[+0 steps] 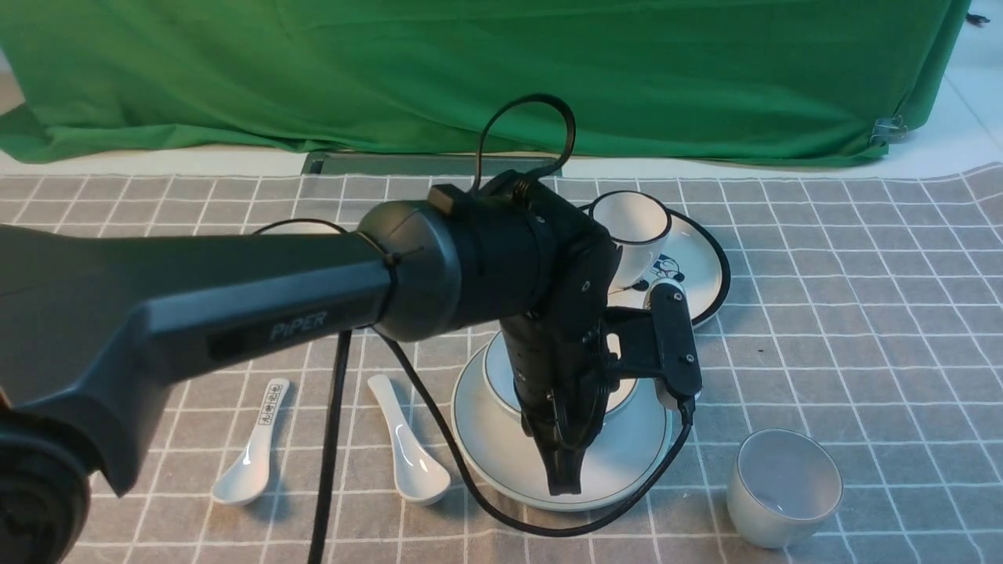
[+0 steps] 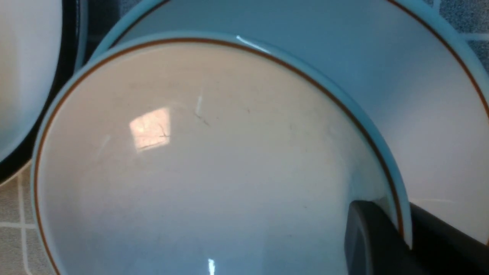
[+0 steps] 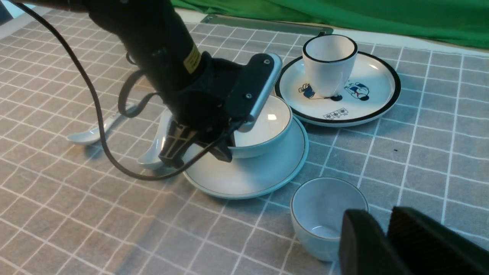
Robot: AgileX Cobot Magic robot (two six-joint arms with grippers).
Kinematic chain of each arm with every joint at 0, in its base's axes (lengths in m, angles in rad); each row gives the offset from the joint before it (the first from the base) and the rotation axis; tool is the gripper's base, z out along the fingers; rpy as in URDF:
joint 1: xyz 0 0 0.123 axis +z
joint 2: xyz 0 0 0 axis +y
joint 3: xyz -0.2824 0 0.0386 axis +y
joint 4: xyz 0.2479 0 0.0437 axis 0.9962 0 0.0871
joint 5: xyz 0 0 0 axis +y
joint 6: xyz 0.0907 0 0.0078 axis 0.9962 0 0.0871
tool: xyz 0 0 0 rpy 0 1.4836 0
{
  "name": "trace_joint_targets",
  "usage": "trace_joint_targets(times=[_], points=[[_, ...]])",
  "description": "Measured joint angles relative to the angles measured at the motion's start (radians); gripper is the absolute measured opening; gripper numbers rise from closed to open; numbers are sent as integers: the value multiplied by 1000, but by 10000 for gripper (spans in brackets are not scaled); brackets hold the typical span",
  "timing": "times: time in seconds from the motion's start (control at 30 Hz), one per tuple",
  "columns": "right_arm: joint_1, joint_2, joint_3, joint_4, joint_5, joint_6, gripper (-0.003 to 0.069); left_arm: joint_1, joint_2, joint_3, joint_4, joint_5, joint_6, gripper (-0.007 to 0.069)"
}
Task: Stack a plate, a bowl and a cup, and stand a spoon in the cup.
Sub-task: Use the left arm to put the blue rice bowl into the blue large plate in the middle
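The pale grey-green bowl (image 1: 495, 372) (image 2: 191, 160) (image 3: 267, 122) is on the matching plate (image 1: 494, 446) (image 2: 428, 95) (image 3: 259, 175), toward its far side. My left gripper (image 1: 563, 470) (image 2: 405, 233) reaches down from above and is shut on the bowl's near rim, one finger inside and one outside. The small grey-green cup (image 1: 783, 486) (image 3: 321, 214) stands upright to the plate's right. My right gripper (image 3: 382, 215) hovers high above the table, out of the front view, with a narrow empty gap between its fingers. The plain white spoon (image 1: 407, 454) lies left of the plate.
A white cup with a black rim (image 1: 631, 227) stands on a black-rimmed plate with cartoon figures (image 1: 705, 266) behind the stack. A spoon with printed characters (image 1: 255, 454) lies at the far left. The left arm's black cable (image 1: 470, 489) loops past the plate's front. Green cloth hangs at the back.
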Motion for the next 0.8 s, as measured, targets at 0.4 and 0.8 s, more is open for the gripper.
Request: trace_joint_targets(times=[0.4, 0.8], points=[[0, 208, -46, 2, 75, 40, 393, 0, -23, 0, -22, 51, -8, 341], [0, 901, -320, 6, 233, -102, 414, 4, -413, 91, -81, 125, -390, 255]])
